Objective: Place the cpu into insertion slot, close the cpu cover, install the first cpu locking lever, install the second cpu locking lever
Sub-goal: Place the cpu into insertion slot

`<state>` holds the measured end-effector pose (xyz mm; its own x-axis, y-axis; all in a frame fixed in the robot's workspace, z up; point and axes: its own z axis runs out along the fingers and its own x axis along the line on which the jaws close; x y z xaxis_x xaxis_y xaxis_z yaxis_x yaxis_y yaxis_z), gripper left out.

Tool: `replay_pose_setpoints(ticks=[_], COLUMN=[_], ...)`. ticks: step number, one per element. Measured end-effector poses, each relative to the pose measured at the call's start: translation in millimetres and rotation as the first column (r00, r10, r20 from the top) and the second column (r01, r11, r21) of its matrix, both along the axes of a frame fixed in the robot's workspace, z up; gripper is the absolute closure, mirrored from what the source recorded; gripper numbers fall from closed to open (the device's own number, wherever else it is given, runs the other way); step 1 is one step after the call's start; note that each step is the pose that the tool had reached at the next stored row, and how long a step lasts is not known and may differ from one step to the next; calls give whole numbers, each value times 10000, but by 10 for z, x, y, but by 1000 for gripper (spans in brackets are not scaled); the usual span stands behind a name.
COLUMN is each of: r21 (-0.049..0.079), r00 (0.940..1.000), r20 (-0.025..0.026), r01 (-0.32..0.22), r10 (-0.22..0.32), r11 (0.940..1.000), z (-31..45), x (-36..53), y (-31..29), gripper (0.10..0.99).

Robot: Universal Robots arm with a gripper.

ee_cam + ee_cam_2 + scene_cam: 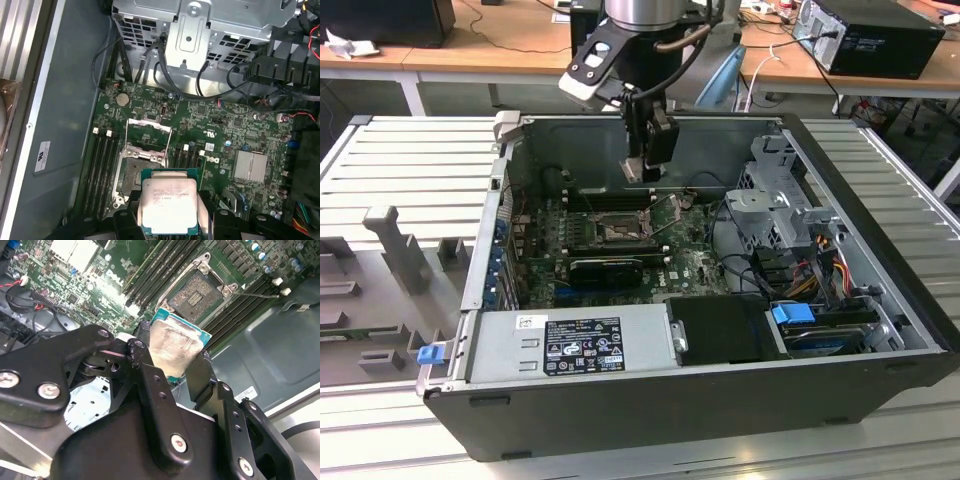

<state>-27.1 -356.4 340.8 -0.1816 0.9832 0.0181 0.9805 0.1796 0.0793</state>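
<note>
My gripper [642,172] hangs above the motherboard inside the open computer case and is shut on the cpu [167,202]. The chip's tan-grey face [172,347] shows between the two black fingers [200,375] in both wrist views. The insertion slot [134,176] lies just beyond the chip, a dark square with a silvery rim [200,292], and nothing sits in it. The cpu cover [150,123] stands swung open to the right of the slot in the exterior view. A thin metal lever [260,295] sticks out beside the socket. In the exterior view the slot [618,232] lies below and slightly to the left of the gripper.
Memory slots [102,165] flank the socket. A long black expansion card [605,268] lies in front of it, and a power supply [570,345] beyond that. A metal drive cage [780,200] with cables stands on the exterior view's right. Case walls [620,130] enclose the board.
</note>
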Motion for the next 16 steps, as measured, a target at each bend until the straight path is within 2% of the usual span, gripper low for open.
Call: replay_pose_setpoints(ticks=[5, 9, 13, 15, 16], r21=[0, 0, 0, -1, -1], r00=[9998, 9968, 9857, 9778, 9701], r20=[0, 0, 0, 0, 0], r01=[191, 801, 1684, 2095, 2425], r10=[-191, -801, -1684, -2095, -2425], r11=[9998, 9968, 9857, 9778, 9701], z=[-38, -65, -79, -86, -92], x=[0, 0, 0, 0, 0], y=[0, 0, 0, 0, 0], gripper=[557, 557, 557, 557, 557])
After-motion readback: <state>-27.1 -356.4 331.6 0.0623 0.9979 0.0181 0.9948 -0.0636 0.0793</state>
